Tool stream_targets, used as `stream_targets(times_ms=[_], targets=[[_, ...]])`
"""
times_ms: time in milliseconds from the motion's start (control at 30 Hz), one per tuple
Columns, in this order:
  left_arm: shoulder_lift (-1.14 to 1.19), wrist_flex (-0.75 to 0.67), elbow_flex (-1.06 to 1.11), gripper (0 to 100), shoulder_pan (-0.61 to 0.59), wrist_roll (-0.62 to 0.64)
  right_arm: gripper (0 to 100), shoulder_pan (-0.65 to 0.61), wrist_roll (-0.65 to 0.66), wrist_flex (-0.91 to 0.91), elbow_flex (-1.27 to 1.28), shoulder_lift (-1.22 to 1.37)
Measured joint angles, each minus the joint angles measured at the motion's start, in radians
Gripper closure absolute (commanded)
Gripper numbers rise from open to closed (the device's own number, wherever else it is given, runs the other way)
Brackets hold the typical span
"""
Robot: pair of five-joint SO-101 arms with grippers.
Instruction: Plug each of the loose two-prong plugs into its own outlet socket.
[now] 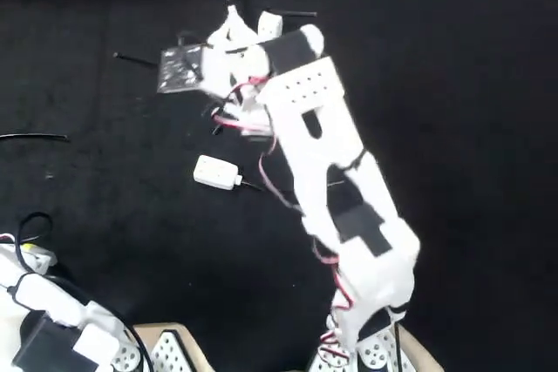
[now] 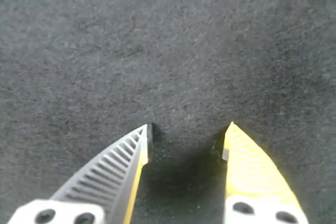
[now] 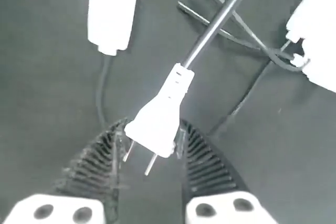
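Right wrist view, right gripper [image 3: 151,130]: pinching the plug across its body, one ribbed finger on each side.
Plug [image 3: 157,116]: white, tilted between the fingers, two prongs pointing back toward the camera.
Cord [image 3: 220,17]: black, running from the plug's far end away over the black cloth [image 3: 42,77].
White block [image 3: 111,11]: farther off on the cloth, well apart from the plug, with a dark lead of its own.
Left wrist view, left gripper [image 2: 189,129]: spread, tips close over the cloth.
High view, right arm [image 1: 331,180]: stretched toward the table's far side, with a small white box [image 1: 216,172] lying beside it.
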Motion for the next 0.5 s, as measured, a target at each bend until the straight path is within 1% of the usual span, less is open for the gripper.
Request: stream_targets(times_ms=[100,167,333,400,500], targets=[[0.000,0.000,0.000,77,0.017,0.006,98.7,-0.055,-0.069,0.000,0.077,-0.074],[0.000,0.000,-0.002,77,0.054,0.020,98.7,-0.092,-0.115,0.000,0.124,-0.106],[-0.005,0.002,-0.002,77,0.144,0.110,98.7,-0.204,-0.198,0.000,0.210,-0.175],[-0.021,0.044,-0.014,77,0.173,0.143,98.7,-0.252,-0.218,0.000,0.239,-0.216],[-0.075,0.176,-0.055,77,0.227,0.153,98.7,-0.315,-0.227,0.000,0.299,-0.275]])
